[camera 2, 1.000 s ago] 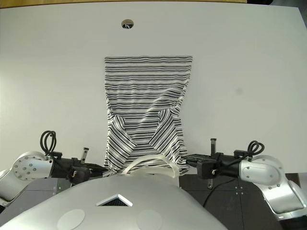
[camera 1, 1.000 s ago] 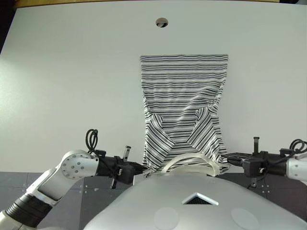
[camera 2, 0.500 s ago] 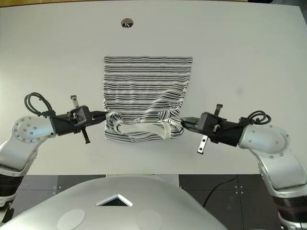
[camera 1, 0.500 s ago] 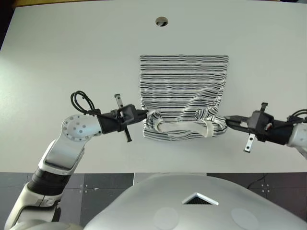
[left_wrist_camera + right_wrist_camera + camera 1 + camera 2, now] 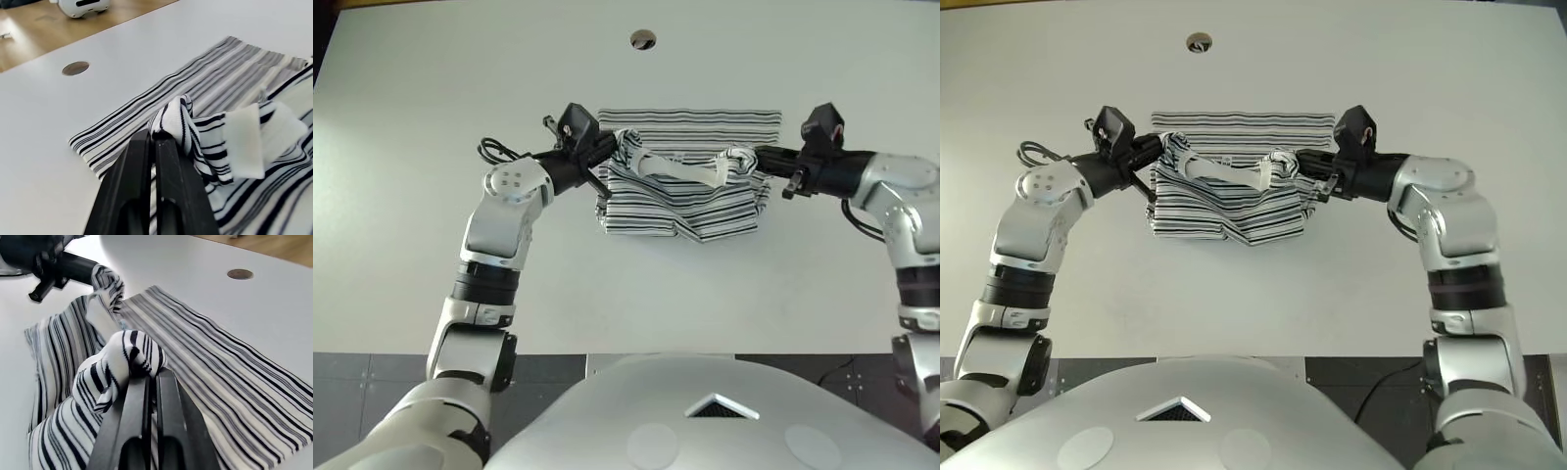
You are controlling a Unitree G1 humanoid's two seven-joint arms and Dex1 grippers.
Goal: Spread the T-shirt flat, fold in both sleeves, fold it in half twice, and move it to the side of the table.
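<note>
The black-and-white striped cotton T-shirt (image 5: 685, 208) sits on the far half of the white tabletop (image 5: 411, 147), partly doubled over itself. Its near end is lifted and carried over the flat lower layer. The left gripper (image 5: 610, 149) has its two black fingers pressed together on a bunched corner of striped cloth at the shirt's left shoulder. The right gripper (image 5: 762, 159) pinches the matching corner on the other side in the same way. Between them the white ribbed neckband (image 5: 680, 168) hangs in a slack loop, and the held edge sags in the middle. That edge runs left to right across the table, square to the robot, with both arms level and equally near their corners. Just beyond the grippers, on the side away from the robot, a narrow strip of the flat hem (image 5: 690, 117) is uncovered, and farther off is the small round hole (image 5: 643, 40) in the tabletop. No sleeve juts out at either side, so the first halving looks to be in hand. The move turns on that strip — the lifted edge must go a little farther out and down, parallel to the hem, both ends landing together
</note>
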